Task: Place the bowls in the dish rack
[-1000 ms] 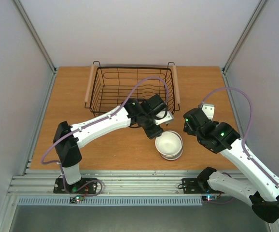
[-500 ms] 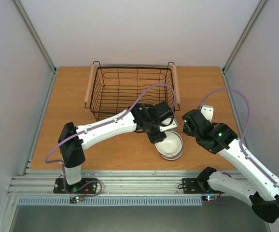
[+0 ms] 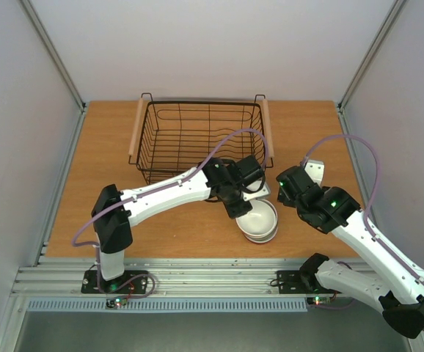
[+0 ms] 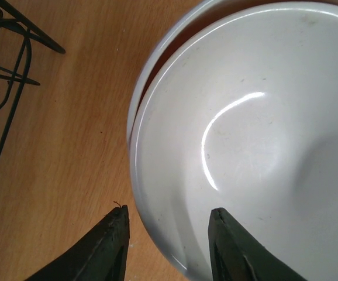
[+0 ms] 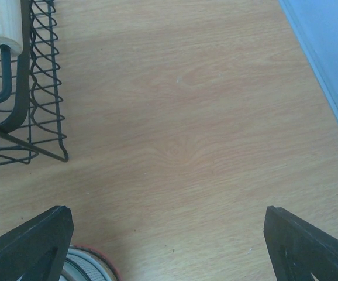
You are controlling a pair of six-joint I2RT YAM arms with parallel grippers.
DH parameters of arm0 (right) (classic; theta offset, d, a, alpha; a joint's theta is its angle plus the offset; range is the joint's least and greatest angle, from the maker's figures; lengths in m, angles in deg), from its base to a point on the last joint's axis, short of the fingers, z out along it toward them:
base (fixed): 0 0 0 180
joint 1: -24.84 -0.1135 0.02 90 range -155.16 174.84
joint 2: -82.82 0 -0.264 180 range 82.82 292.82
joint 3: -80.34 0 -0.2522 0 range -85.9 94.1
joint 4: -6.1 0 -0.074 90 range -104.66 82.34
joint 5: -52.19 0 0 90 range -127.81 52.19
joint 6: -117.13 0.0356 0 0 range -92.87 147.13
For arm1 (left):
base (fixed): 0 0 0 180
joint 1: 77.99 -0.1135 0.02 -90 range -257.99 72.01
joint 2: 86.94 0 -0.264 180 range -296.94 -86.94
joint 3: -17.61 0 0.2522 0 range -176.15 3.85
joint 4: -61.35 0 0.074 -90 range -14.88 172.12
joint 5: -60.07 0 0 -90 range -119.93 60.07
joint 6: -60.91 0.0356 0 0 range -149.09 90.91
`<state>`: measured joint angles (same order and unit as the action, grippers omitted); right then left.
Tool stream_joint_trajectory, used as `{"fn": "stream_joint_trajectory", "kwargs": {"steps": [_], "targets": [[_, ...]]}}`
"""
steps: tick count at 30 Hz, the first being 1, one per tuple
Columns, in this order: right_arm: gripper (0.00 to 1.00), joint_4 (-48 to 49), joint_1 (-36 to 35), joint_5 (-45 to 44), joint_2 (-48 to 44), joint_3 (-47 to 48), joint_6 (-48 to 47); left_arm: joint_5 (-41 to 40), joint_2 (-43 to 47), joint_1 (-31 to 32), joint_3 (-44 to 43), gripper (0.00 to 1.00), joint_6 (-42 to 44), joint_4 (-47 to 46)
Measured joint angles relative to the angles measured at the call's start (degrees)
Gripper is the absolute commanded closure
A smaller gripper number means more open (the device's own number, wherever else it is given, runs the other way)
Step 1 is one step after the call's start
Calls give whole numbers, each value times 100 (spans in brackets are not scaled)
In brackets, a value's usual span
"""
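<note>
Straddling the top white bowl's (image 4: pixel 257 146) rim, the left claw (image 4: pixel 169 213) is spread; the right claw (image 5: pixel 168 212) gapes above wooden table (image 5: pixel 216 117).

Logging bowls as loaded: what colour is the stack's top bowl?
White; the top round ceramic bowl shows best in the left wrist view.

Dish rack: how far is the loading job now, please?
Nothing is done yet: the dish rack holds no bowl. In hand: the open left hand straddles the rim of the top white bowl. Left: the whole stack of bowls sits on the table, and the open right hand holds nothing.
</note>
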<state>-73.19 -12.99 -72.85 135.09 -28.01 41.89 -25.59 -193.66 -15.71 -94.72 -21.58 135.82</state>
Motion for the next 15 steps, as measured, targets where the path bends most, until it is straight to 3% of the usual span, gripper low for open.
{"fn": "stream_joint_trajectory", "kwargs": {"steps": [7, 10, 12, 15], "targets": [[9, 0, 0, 0, 0, -15, 22, 31, -122, 0, 0, 67, 0, 46], [9, 4, 0, 2, 0, -20, 22, 57, -168, 0, 0, 80, 0, 59], [9, 13, 0, 2, 0, -22, 22, 59, -188, -2, 0, 96, 9, 55], [9, 33, 0, 2, 4, -24, 22, 98, -199, -35, -13, 100, -26, -26]]}}
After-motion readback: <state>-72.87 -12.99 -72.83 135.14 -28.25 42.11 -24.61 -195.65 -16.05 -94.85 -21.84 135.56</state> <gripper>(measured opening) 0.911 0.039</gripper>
